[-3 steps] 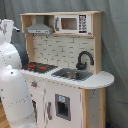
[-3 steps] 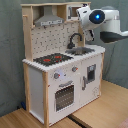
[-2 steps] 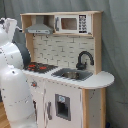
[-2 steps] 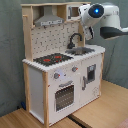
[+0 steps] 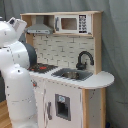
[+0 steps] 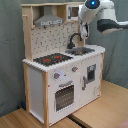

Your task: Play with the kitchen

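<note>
- Since a second ago, the white arm [image 6: 97,17] has shifted a little in the second exterior view, and its round blue-lit joint, now slightly higher, still hangs above the sink end of the kitchen [image 6: 60,75].
- Whether the gripper is apart or together cannot be told; it is not clearly visible in either exterior view.
- Below the arm in the second exterior view, the black curved faucet [image 6: 75,39] stands behind the silver sink [image 6: 79,50].
- Beside the sink lies the black-red stovetop [image 6: 52,59], with the grey hood [image 6: 48,20] above it.
- On the front are two knobs [image 6: 56,76] and the oven door [image 6: 64,95].
- In the first exterior view, the arm's bulky white body [image 5: 17,75] fills the first exterior view's left, in front of the stovetop corner.
- Up on the shelf sits the microwave [image 5: 73,24].
- The kitchen stands on a wooden floor [image 6: 100,112] against a grey curtain [image 6: 10,50].
</note>
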